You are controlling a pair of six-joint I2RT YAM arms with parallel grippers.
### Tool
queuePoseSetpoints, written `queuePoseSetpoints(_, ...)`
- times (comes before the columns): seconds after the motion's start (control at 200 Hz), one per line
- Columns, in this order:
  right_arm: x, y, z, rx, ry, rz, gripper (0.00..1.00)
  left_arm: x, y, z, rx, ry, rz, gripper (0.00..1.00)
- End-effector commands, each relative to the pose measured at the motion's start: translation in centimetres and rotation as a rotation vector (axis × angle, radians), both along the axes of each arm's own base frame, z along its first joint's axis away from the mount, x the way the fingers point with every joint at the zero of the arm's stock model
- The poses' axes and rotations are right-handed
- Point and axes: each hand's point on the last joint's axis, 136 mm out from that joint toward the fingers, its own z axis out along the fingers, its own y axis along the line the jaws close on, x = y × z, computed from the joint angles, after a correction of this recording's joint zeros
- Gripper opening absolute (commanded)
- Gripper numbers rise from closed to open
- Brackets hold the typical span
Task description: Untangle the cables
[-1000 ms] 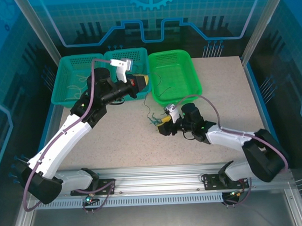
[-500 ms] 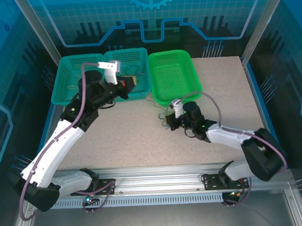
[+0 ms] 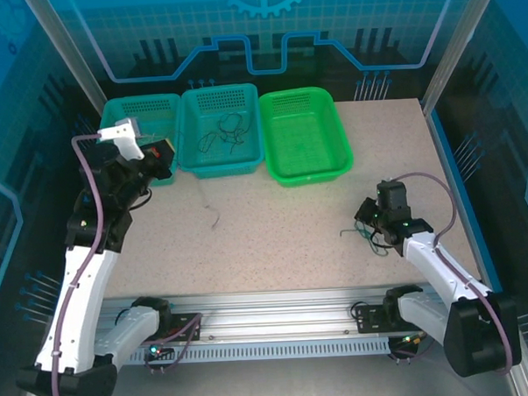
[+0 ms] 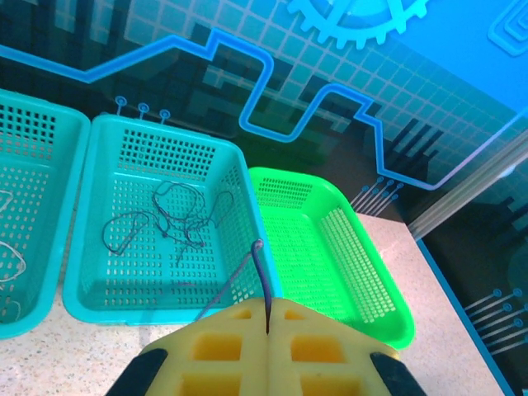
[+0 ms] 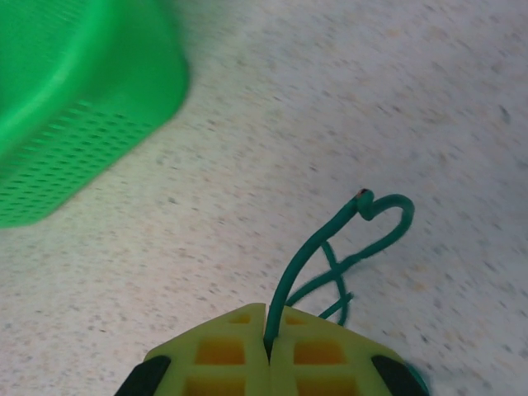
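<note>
While dark loose wires [image 4: 177,219] lie in the teal basket [image 4: 165,148] touching the green basket [image 4: 330,247] on its left, the left gripper [image 4: 266,318] sits well left of the green basket, pads pressed tight on a purplish cable [image 4: 262,272]. It rises from the pad seam, then bends sharply and hangs down to the left. Near and right of the green basket, over bare table [image 5: 371,82], the right gripper [image 5: 266,326] is clamped on a dark green cable [image 5: 290,276] running forward from the seam, then hooking back.
</note>
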Motion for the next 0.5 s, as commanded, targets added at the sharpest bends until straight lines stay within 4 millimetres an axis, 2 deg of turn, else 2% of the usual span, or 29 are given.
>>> queuePoseSetpoints(0.0, -0.4, 0.0, 0.3, 0.043, 0.04, -0.024, 0.0, 0.5, -1.3, 3.2, -0.057, -0.077, -0.074, 0.0)
queuePoseSetpoints(0.1, 0.0, 0.9, 1.1, 0.09, 0.009, 0.009, 0.0, 1.6, -2.5, 6.4, -0.078, -0.149, -0.142, 0.0)
queuePoseSetpoints(0.23, -0.2, 0.9, 1.6, 0.086, 0.0, 0.015, 0.0, 3.2, -2.9, 10.7, -0.052, -0.233, -0.164, 0.0)
queuePoseSetpoints(0.495, -0.7, 1.2, 2.6, 0.095, -0.021, 0.042, 0.0, 7.3, -0.9, 19.2, -0.012, -0.426, -0.079, 0.0)
